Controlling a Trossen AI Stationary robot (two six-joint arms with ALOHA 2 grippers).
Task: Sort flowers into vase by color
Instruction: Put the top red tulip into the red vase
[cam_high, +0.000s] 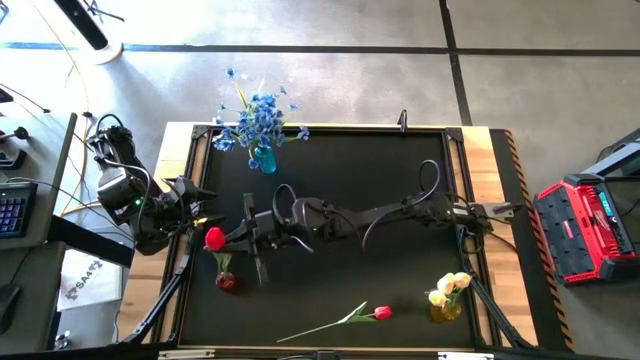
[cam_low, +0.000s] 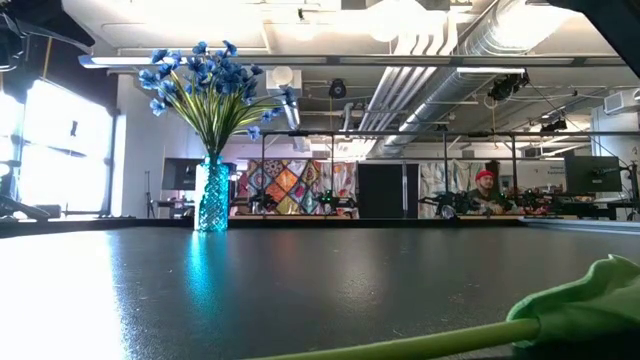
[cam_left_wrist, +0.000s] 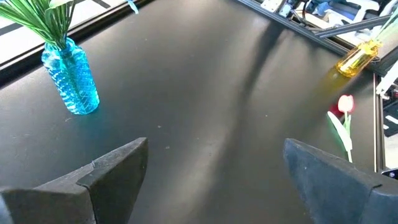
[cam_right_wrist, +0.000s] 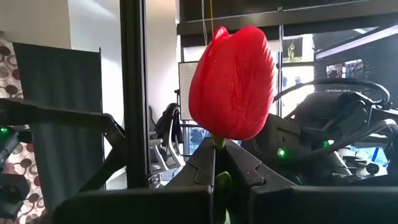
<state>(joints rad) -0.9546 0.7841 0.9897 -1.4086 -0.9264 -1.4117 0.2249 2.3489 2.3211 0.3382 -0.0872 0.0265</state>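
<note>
My right gripper (cam_high: 234, 238) reaches across the table to its left side and is shut on a red tulip (cam_high: 214, 238), which stands over a small red vase (cam_high: 226, 282). The tulip fills the right wrist view (cam_right_wrist: 231, 84). My left gripper (cam_high: 196, 205) is open and empty at the table's left edge, just beyond the tulip. Its fingers (cam_left_wrist: 112, 174) stand wide apart. A second red tulip (cam_high: 380, 313) lies flat near the front edge. Blue sprays stand in a blue vase (cam_high: 262, 150) at the far left. Yellow tulips stand in a yellow vase (cam_high: 447, 298) at the near right. My right gripper pinches the red tulip's stem just under the bloom (cam_right_wrist: 219, 143) between its two fingers. The fingers come level from the table's right side and lie across the stem. The tulip stands upright with its bloom above the fingers. Its stem runs down toward the red vase (cam_high: 224, 265).
The black table has raised frame rails (cam_high: 330, 127) and wooden side strips (cam_high: 500, 200). The blue vase (cam_low: 212, 195) and the lying tulip's green stem (cam_low: 450, 342) show in the low view. A red case (cam_high: 585, 225) stands off the table's right side.
</note>
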